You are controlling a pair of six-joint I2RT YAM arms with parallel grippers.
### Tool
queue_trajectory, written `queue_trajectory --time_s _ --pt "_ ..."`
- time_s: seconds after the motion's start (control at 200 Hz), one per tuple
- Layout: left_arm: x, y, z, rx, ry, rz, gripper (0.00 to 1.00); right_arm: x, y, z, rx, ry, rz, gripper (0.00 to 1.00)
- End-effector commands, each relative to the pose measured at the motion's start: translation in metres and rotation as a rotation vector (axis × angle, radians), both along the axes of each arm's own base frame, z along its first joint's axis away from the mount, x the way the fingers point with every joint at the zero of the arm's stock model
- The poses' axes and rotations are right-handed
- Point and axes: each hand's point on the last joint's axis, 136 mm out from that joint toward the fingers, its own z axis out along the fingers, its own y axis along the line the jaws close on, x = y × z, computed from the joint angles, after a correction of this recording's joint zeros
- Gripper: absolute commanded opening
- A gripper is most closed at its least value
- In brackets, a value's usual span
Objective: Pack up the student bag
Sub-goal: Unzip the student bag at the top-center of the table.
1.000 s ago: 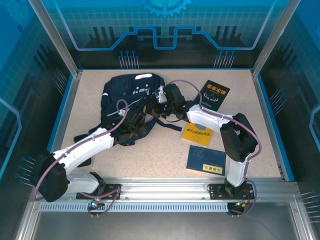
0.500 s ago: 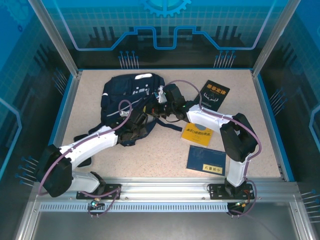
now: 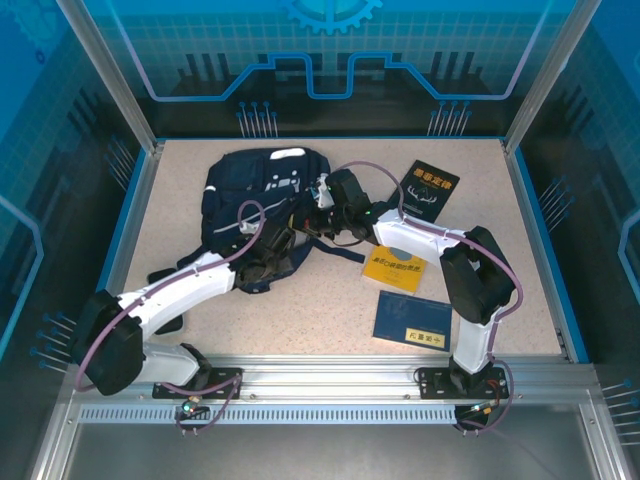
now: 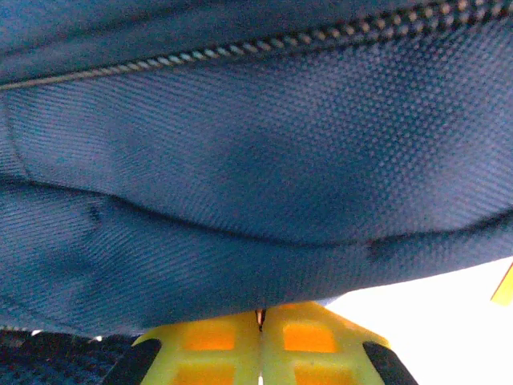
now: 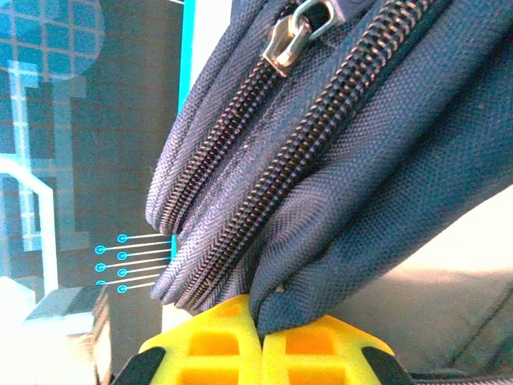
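Observation:
The student bag [image 3: 250, 190], navy blue with white stripes, lies at the back left of the table. My left gripper [image 3: 283, 240] is at its near right edge. In the left wrist view its yellow fingertips [image 4: 260, 314] are pressed together right at a fold of the bag's fabric [image 4: 256, 184], under a closed zipper line [image 4: 240, 50]. My right gripper [image 3: 320, 205] is at the bag's right side. In the right wrist view it [image 5: 260, 325] is shut on a pinched fold of fabric beside two zipper tracks, with a metal zipper pull [image 5: 290, 38] above.
Three books lie right of the bag: a black one [image 3: 430, 190] at the back, a yellow one [image 3: 394, 265] partly under the right arm, and a blue one [image 3: 412, 320] near the front. Dark straps [image 3: 335, 250] trail from the bag towards the yellow book.
My left gripper has reached a little further into the bag's near edge and closed on the fabric. The right gripper has kept its grip and place.

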Motion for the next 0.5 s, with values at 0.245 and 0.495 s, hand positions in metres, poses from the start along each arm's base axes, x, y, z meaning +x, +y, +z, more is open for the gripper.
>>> queue_trajectory --time_s 0.245,0.495 --pt "-0.039 0.056 -0.014 0.121 0.093 0.004 0.0 0.02 -0.074 0.003 -0.18 -0.094 -0.129 0.0" --pt "-0.028 0.047 -0.005 0.052 0.044 -0.069 0.0 0.027 -0.082 -0.003 -0.185 -0.071 -0.132 0.0"
